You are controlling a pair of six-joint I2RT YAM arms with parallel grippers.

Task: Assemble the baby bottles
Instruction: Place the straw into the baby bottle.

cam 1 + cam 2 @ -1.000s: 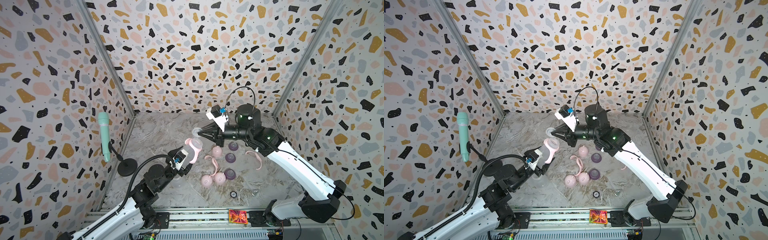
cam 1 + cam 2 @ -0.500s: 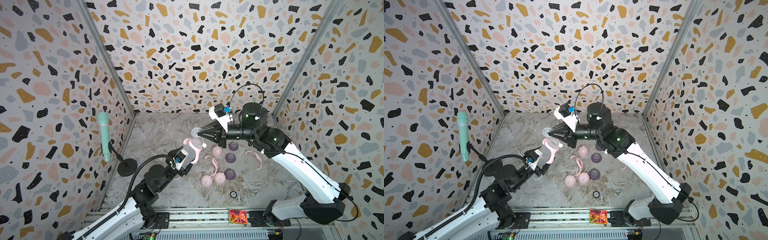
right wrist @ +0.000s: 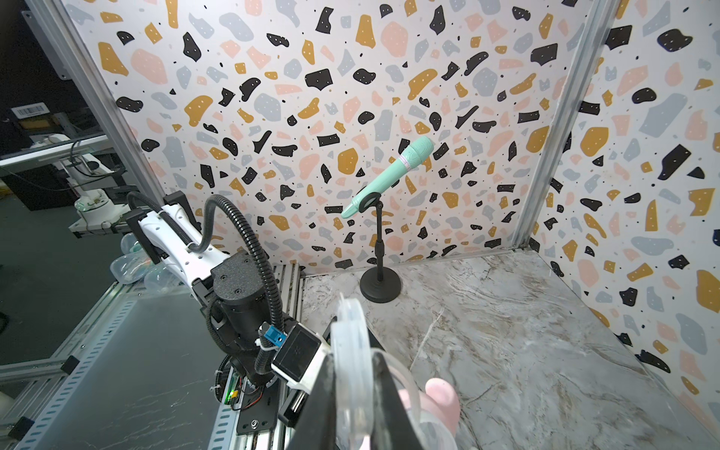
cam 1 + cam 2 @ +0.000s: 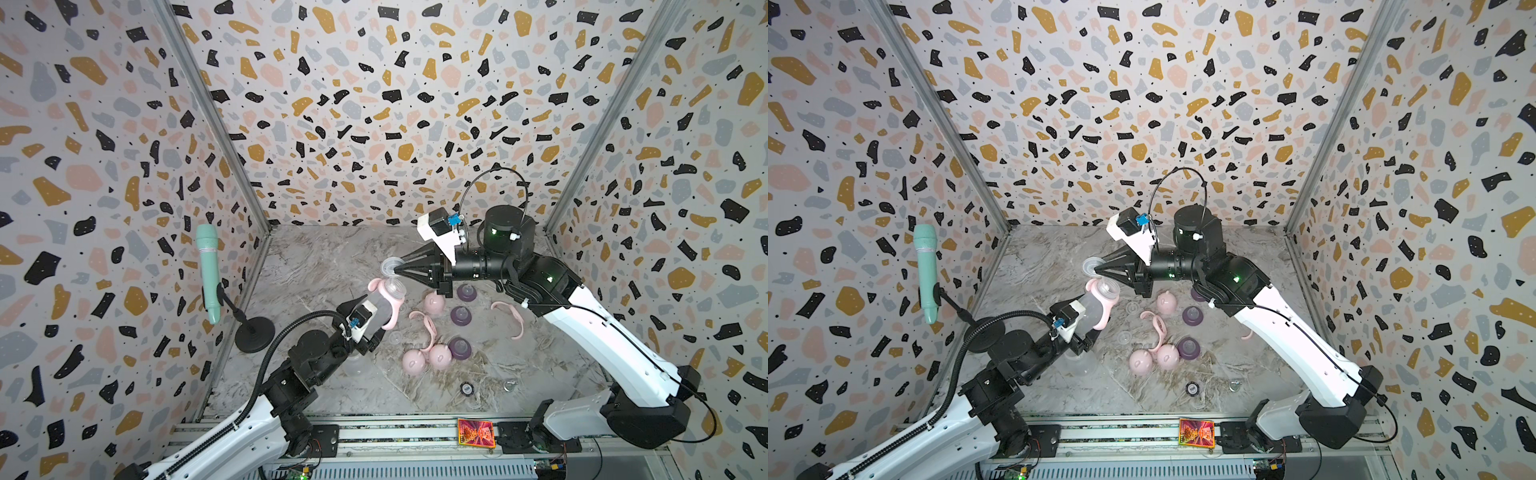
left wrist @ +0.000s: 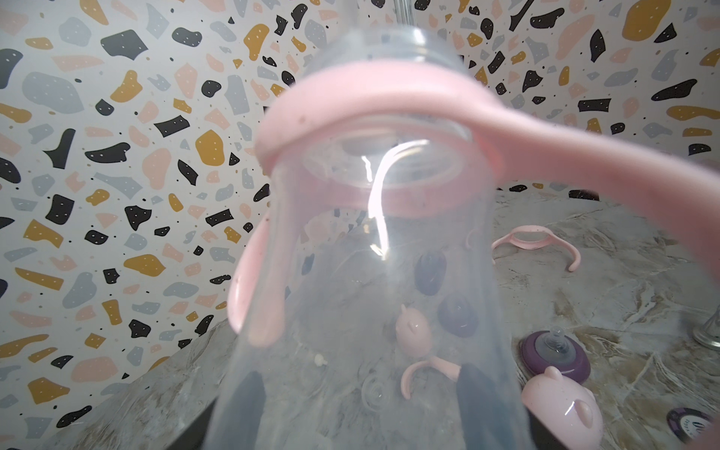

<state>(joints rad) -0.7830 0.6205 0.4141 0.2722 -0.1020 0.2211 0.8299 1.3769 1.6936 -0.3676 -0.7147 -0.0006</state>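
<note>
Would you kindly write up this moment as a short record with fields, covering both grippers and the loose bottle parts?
left gripper: shut on clear bottle, held tilted above the table
bottle state: pink handle ring on its neck, mouth open, no teat collar fitted
right gripper: shut on clear disc, near the bottle's mouth, not seated
lying on table: three pink dome caps; three purple teat collars; two loose handle rings
other: mint-green microphone on its stand
</note>
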